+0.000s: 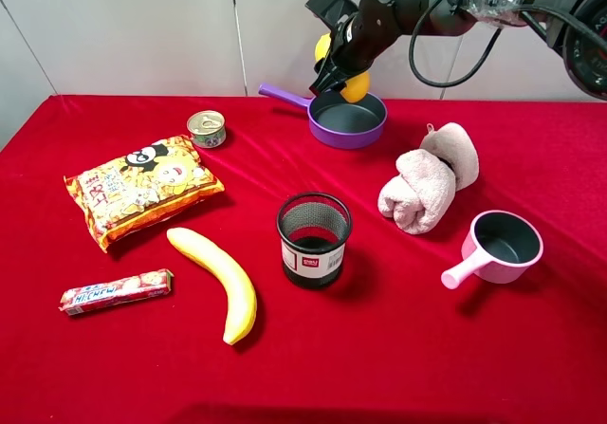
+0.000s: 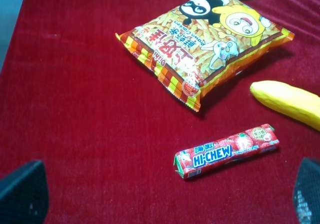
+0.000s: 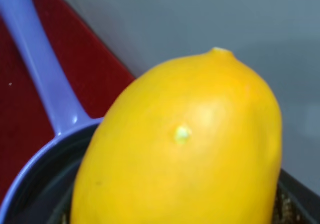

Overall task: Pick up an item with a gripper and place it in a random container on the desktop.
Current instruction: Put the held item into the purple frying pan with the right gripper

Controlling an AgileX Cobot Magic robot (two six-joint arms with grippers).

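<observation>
right gripper (image 1: pixel 339 66) clamped on mango (image 1: pixel 357 86), mango just above purple saucepan (image 1: pixel 343 139) at its 11 o'clock rim, saucepan at 12 o'clock on red desktop (image 1: pixel 427 348), left gripper (image 2: pixel 162 204) wide apart, holding nothing, near Hi-Chew pack (image 2: pixel 226 150)

- Exterior high: raised above the near edge, looking down across the whole worktop (image 1: pixel 398 367) toward the wall (image 1: pixel 142 26).
- Left wrist: near, looking down on the snack bag (image 2: pixel 205 38) and candy bar (image 2: pixel 226 150), both also in the high view.
- Right wrist: very close on the mango (image 3: pixel 185 144) and purple pan (image 3: pixel 45 83), likewise shared.
</observation>
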